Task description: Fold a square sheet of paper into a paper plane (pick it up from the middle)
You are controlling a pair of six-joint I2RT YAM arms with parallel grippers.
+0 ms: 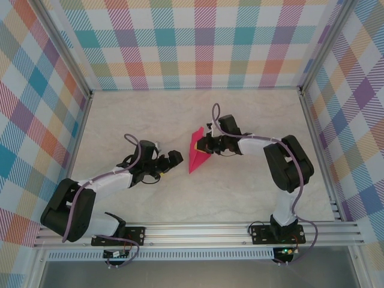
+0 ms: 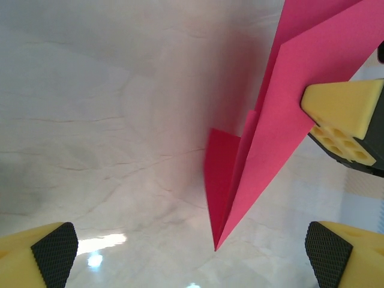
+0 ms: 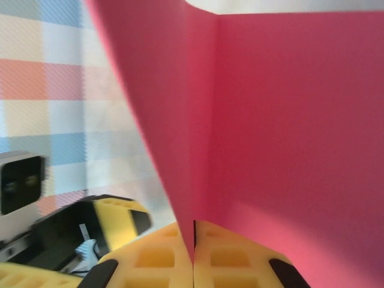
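My right claw (image 3: 193, 264) is closed on the magenta-pink folded paper plane (image 1: 196, 151). In the right wrist view the two yellow fingers (image 3: 156, 261) meet at the bottom, and the thin edge of the paper is pressed between them. From there the pink sheets rise up, with a sharp crease between two of the faces.

In the top view the plane is near the middle of the pale marble-patterned table (image 1: 120, 120), just in front of my right claw and between my two claws. It is a narrow dart, and its pointed nose is directed to the near edge, where my bases are bolted.

My left claw (image 2: 192, 255) stands wide and holds nothing. Its two yellow fingertips with black textured pads (image 2: 55, 251) are at the bottom corners of the left wrist view, well apart from each other. The nose of the plane hangs between them and a little beyond. I cannot tell whether the nose touches the table. In this same view one yellow finger of the right claw presses against the outer wing of the plane on the right side.

Colourful checkered walls (image 1: 180, 42) stand around the table.
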